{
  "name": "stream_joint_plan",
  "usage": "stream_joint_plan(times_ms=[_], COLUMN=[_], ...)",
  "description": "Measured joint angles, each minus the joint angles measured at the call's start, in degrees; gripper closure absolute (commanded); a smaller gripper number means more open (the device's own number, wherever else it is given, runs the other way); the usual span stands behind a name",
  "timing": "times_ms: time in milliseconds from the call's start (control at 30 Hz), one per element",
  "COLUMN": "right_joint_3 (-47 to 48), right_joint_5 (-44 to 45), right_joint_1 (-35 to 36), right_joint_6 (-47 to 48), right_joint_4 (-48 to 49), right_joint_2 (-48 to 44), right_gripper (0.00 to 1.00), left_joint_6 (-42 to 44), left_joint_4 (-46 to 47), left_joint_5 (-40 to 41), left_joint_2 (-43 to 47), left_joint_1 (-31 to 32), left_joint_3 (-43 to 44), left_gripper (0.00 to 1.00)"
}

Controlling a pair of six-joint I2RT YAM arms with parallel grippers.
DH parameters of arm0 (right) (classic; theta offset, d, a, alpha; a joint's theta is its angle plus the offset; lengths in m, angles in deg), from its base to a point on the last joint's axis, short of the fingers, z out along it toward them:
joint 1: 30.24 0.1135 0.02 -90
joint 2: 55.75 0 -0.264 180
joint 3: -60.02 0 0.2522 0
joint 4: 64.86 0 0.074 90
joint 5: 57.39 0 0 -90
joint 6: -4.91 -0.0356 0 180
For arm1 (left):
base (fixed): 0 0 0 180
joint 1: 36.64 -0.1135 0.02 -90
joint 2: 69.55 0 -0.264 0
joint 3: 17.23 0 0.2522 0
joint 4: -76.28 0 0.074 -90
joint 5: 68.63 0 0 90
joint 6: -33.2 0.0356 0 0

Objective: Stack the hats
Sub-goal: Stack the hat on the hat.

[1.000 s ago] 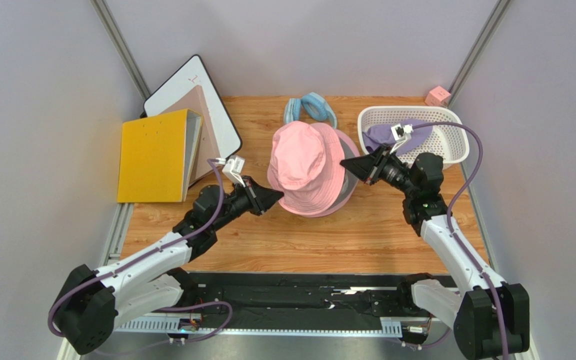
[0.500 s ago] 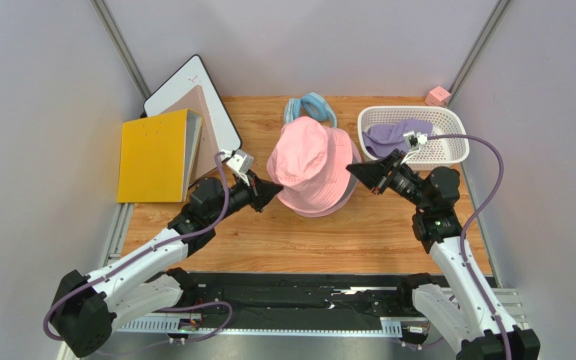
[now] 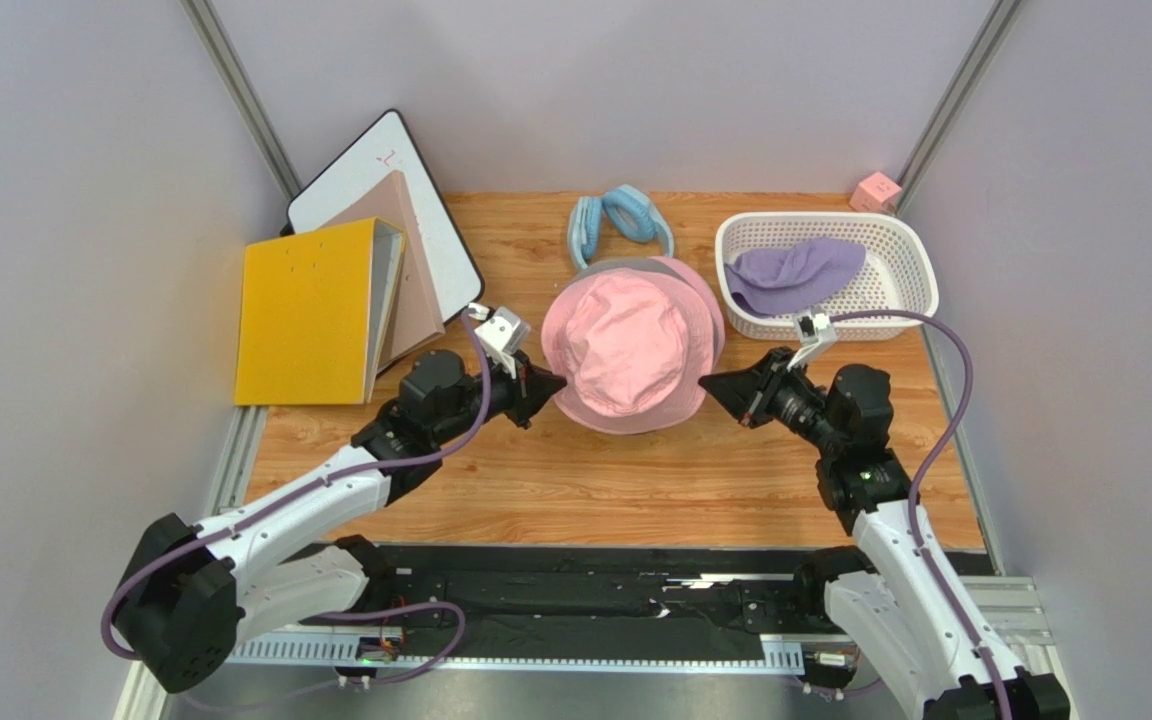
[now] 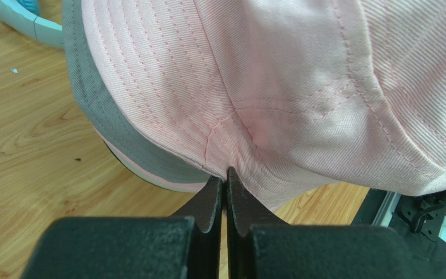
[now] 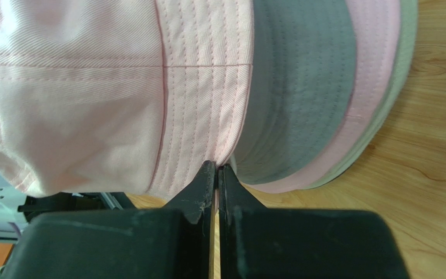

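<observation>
A pink hat [image 3: 630,348] is held above a pile of hats in the middle of the table; below it show a grey brim [image 5: 301,99] and another pink brim [image 5: 371,104]. My left gripper [image 3: 549,393] is shut on the top hat's left brim edge [image 4: 231,157]. On the opposite side, my right gripper [image 3: 707,387] is shut on its right brim edge [image 5: 208,133]. The fabric is pinched at both sets of tips. A lavender hat [image 3: 796,270] lies in the white basket [image 3: 898,308].
A light blue padded ring [image 3: 620,222] lies behind the pile. A yellow folder [image 3: 309,311] and a whiteboard [image 3: 387,173] lean at the back left. A small pink cube [image 3: 875,191] sits in the back right corner.
Both grippers have carried the pink hat down but still hold it tilted over the pile. The right arm has drawn back from the basket.
</observation>
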Motion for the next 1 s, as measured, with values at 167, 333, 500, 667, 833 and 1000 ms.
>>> stream_joint_plan(times_ms=[167, 333, 500, 667, 833, 1000], right_joint_3=[0.00, 0.04, 1.20, 3.21, 6.73, 13.77], right_joint_5=[4.57, 7.74, 9.86, 10.51, 9.55, 9.88], right_joint_1=[0.00, 0.02, 0.07, 0.17, 0.20, 0.09], right_joint_6=[1.16, 1.86, 2.01, 2.49, 4.22, 6.03], right_joint_4=[-2.14, -2.27, -2.21, -2.12, -5.77, -8.61], right_joint_2=[1.05, 6.05, 11.08, 13.77, 13.77, 13.20], right_gripper=[1.00, 1.00, 1.00, 0.99, 0.41, 0.34], left_joint_6=[0.09, -0.59, -2.12, -4.17, -6.03, -6.84], left_joint_4=[-0.46, -2.03, -2.54, -2.60, -3.45, -3.89], left_joint_5=[2.16, 5.25, 6.51, 6.54, 4.92, 2.43], left_joint_2=[-2.32, -7.63, -11.58, -13.64, -13.68, -13.70], left_joint_1=[0.04, 0.22, 0.13, -1.57, -4.39, -7.58], left_joint_3=[1.01, 4.31, 6.88, 8.35, 8.35, 8.76], left_gripper=[1.00, 1.00, 1.00, 1.00, 1.00, 1.00])
